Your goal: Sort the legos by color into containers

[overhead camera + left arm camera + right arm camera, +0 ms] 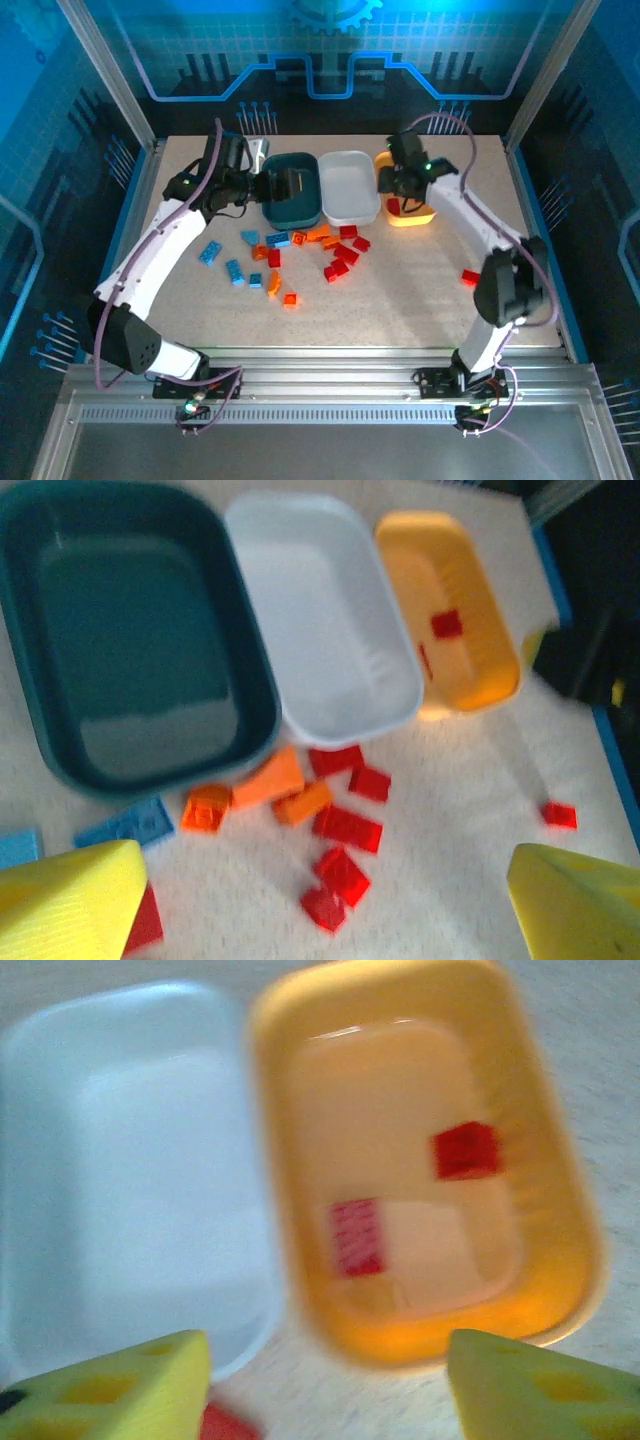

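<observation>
Three containers stand side by side at the back: a dark teal tub (300,160) (130,640), a white tub (350,156) (320,610) and a yellow-orange tub (412,220) (300,1080). Two red legos (465,1150) (357,1237) lie in the yellow-orange tub, the nearer one blurred. Loose blue (210,252), orange (318,235) and red (345,255) legos are scattered on the table in front of the tubs. My left gripper (268,185) (320,910) hangs open at the teal tub's left side. Over the yellow-orange tub's near end my right gripper (400,188) (330,1400) is open and holds nothing.
One red lego (470,277) (559,814) lies apart on the right, near the right arm's elbow. The teal and white tubs hold nothing. Metal frame posts and blue walls border the table on both sides and at the back.
</observation>
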Controlling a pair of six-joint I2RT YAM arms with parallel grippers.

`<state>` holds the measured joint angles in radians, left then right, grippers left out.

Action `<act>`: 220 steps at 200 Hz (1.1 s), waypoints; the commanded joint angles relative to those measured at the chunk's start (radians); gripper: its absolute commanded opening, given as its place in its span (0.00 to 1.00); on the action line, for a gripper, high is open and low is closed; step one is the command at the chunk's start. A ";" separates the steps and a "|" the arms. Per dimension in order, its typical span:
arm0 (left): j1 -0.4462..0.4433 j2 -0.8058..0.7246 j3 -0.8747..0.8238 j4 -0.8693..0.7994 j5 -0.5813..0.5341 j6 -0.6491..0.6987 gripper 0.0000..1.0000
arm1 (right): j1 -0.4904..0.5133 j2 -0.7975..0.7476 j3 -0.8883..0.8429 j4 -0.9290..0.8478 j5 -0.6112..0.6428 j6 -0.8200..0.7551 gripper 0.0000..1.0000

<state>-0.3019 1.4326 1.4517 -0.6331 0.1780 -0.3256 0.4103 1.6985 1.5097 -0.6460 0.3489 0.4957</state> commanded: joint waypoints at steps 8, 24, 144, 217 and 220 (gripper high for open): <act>0.046 -0.148 -0.167 0.232 -0.142 0.026 0.99 | 0.305 -0.097 -0.192 0.069 -0.028 0.098 0.74; 0.125 -0.251 -0.345 0.405 -0.171 -0.064 0.99 | 0.446 -0.063 -0.215 0.065 -0.081 0.177 0.75; 0.308 -0.138 -0.406 0.328 -0.082 -0.438 0.92 | 0.725 0.388 0.028 -0.059 -0.042 0.383 0.81; 0.366 -0.103 -0.433 0.398 0.042 -0.515 0.90 | 0.720 0.428 0.012 -0.040 0.011 0.423 0.47; 0.366 -0.103 -0.433 0.400 0.043 -0.515 0.90 | 0.722 0.422 0.006 -0.040 0.021 0.423 0.45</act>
<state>0.0544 1.3235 1.0302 -0.2752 0.1589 -0.8074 1.1255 2.1101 1.5196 -0.6693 0.3199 0.8936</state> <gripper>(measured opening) 0.900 0.517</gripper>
